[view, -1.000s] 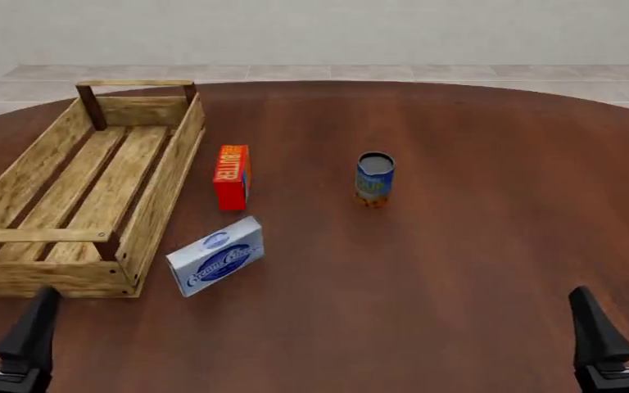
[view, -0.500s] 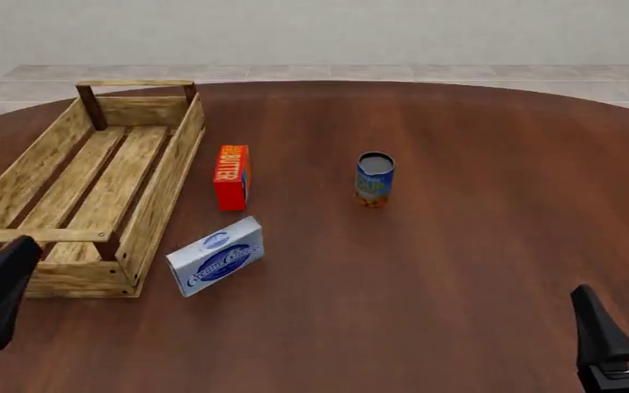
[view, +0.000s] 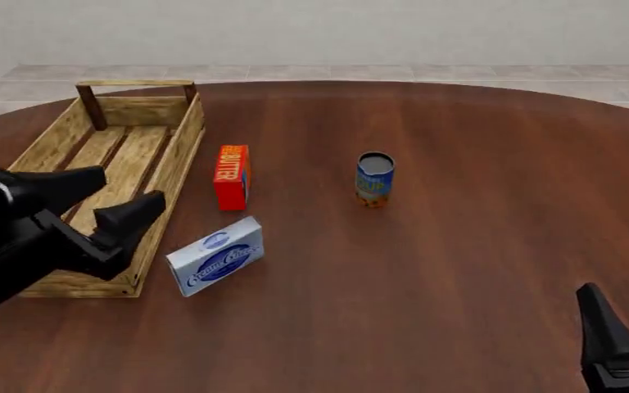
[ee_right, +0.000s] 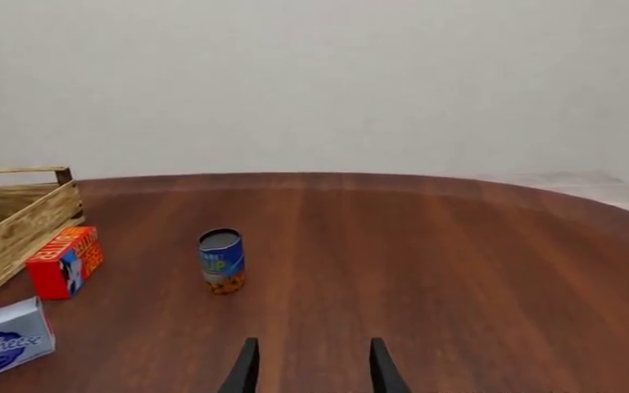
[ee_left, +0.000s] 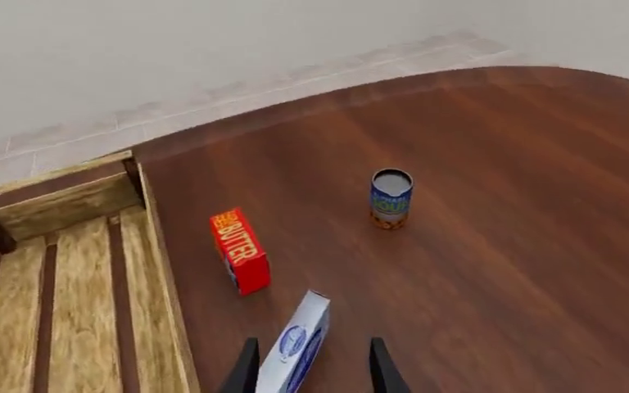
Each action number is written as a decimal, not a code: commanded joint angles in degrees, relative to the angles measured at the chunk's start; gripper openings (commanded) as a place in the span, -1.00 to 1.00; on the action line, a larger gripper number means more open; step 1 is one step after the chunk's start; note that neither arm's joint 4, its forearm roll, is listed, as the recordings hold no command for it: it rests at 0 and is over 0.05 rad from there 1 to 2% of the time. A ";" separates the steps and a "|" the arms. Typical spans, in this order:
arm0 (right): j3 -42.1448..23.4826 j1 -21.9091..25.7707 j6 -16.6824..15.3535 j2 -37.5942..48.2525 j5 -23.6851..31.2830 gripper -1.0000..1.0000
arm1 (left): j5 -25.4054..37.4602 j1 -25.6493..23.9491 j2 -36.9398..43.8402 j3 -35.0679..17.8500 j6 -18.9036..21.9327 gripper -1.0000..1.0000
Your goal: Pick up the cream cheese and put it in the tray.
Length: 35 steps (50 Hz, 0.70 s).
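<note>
1. Desk [view: 457, 246]: dark reddish wood, round-edged.
2. Tray [view: 173, 160]: light-wood crate, slatted bottom, bar handles; left pincer [view: 118, 201] hangs over its near end, fingers spread wide, empty.
3. Cream cheese [view: 216, 255]: flat white-and-blue box, blue oval, white cursive lettering; lies on the desk just beside the tray, just ahead of the left pincer and lined up between its fingertips in the wrist view.
4. Right pincer [ee_right: 309, 368]: parted, empty, well apart from the box.
</note>
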 commanded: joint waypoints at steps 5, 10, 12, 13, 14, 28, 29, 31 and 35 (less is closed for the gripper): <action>1.09 -0.72 0.25 -0.13 -0.73 1.00 | 0.43 -2.08 15.15 -6.48 4.73 1.00; 0.67 -0.64 0.53 -0.14 -0.32 1.00 | 1.08 -0.98 18.26 -8.13 6.31 1.00; 0.52 -0.65 0.51 -0.14 -0.14 1.00 | 1.37 -0.90 19.07 -8.62 6.50 1.00; 0.45 -0.69 0.36 -0.14 0.05 1.00 | 1.55 -0.80 19.46 -8.87 6.73 1.00; 0.46 -0.77 0.35 -0.14 0.01 1.00 | 1.84 -0.43 20.21 -9.37 7.19 1.00; -0.18 -0.60 0.40 -0.02 0.58 1.00 | 5.57 0.04 26.43 -12.94 15.17 1.00; -0.18 -0.61 0.40 -0.01 0.59 1.00 | 5.42 -0.05 26.89 -12.95 15.36 1.00; 0.56 -0.52 0.41 -0.13 0.07 1.00 | 6.93 -0.36 27.88 -13.78 16.01 1.00; 0.63 -0.37 0.50 -0.12 0.16 1.00 | 8.97 -0.45 29.78 -15.77 13.79 1.00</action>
